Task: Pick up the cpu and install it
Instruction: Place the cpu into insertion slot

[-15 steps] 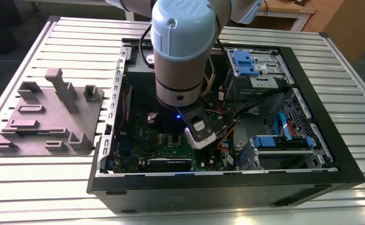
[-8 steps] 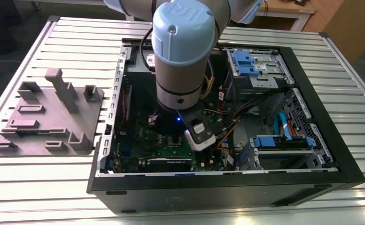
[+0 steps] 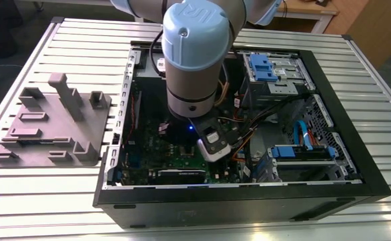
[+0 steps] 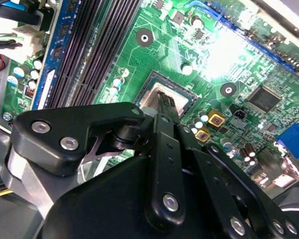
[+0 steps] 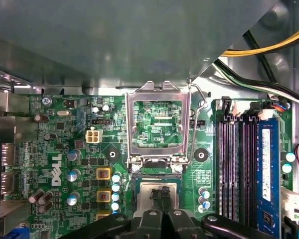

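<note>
The cpu (image 5: 145, 192), a flat silver-grey square, lies flat inside the dark socket (image 5: 134, 195) on the green motherboard (image 5: 55, 149). In the second wrist view the cpu (image 4: 152, 94) shows as a pale patch in the socket frame. My gripper (image 5: 161, 195) stands right over the cpu's middle, its dark fingertips close together and shut, at or just above the metal top. Whether they touch it I cannot tell. In the second wrist view the gripper (image 4: 167, 102) points down into the socket. The socket's metal load plate (image 5: 157, 88) is swung open, upright behind it.
The arm (image 3: 192, 65) reaches down into an open computer case (image 3: 356, 150) on a slatted metal table (image 3: 81, 45). Memory slots (image 5: 236, 169) and a blue module (image 5: 268, 174) flank the socket. Yellow and black cables (image 5: 269, 50) run nearby. A grey plastic tray (image 3: 48, 125) lies outside at the exterior view's left.
</note>
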Robot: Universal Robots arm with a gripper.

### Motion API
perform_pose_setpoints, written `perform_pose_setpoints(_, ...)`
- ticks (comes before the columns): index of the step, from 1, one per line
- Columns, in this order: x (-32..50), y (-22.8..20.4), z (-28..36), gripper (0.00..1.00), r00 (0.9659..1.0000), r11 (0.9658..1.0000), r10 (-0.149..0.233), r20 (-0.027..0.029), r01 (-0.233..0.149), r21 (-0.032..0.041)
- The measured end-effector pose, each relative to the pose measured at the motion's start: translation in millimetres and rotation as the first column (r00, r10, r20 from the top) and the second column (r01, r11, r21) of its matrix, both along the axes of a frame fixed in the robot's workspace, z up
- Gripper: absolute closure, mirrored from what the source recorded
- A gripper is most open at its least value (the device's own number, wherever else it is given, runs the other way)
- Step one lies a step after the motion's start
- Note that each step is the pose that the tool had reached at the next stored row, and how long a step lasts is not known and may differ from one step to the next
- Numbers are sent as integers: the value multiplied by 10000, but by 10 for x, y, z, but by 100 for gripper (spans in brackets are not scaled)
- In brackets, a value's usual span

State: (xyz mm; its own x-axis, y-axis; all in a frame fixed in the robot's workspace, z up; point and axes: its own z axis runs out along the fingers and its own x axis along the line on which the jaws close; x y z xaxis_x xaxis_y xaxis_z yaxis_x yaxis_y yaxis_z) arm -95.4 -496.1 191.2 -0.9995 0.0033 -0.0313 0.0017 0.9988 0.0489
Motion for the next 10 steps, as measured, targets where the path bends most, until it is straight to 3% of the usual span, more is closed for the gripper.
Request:
perform_pose_setpoints(6,-24,0,4,90,10000,10000,0,31,0,2)
perform_pose_setpoints(10,-23,1,71,90,10000,10000,-1,33,1,5)
